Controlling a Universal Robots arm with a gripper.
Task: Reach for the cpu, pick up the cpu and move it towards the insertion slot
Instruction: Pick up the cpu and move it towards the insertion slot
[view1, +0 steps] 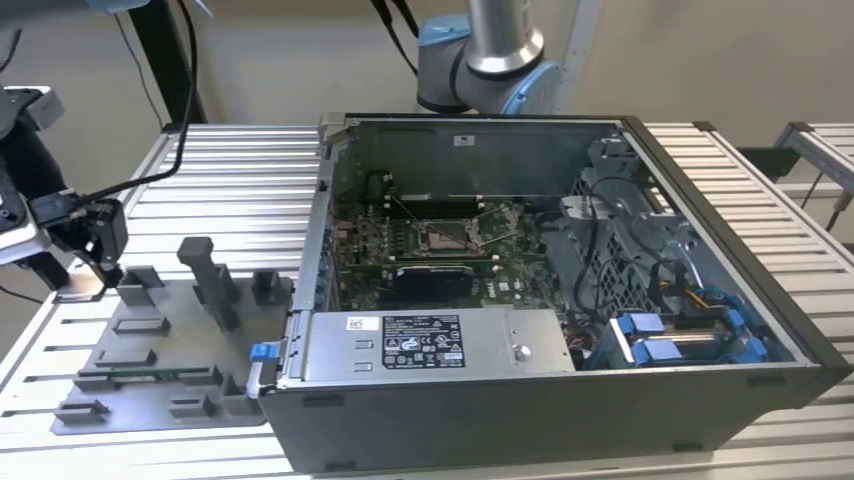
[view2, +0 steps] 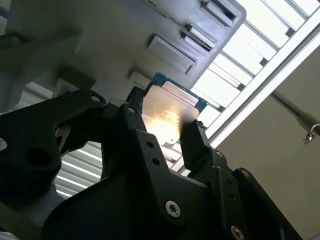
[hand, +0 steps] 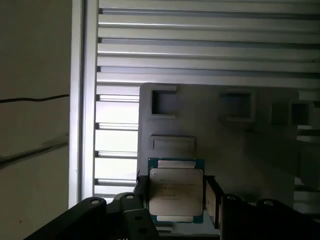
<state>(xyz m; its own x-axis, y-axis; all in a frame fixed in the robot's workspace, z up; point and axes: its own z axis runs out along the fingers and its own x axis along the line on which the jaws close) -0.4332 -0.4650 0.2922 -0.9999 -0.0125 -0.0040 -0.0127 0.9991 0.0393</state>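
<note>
Fingers (view2: 192, 145) pinch the cpu (hand: 176, 192) by two opposite edges in both wrist views. It is a thin square chip with a silver-white lid and a green rim. Gripper (view1: 83, 276) hangs at nine o'clock in the exterior view, by the grey plate's (view1: 147, 370) far corner. Slot (view1: 447, 237) lies toward three o'clock from it, well apart.

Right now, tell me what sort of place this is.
Likely a robotics lab bench for computer assembly: an open computer case on a slatted metal table, a grey fixture plate beside it, the tool gripping the cpu.
</note>
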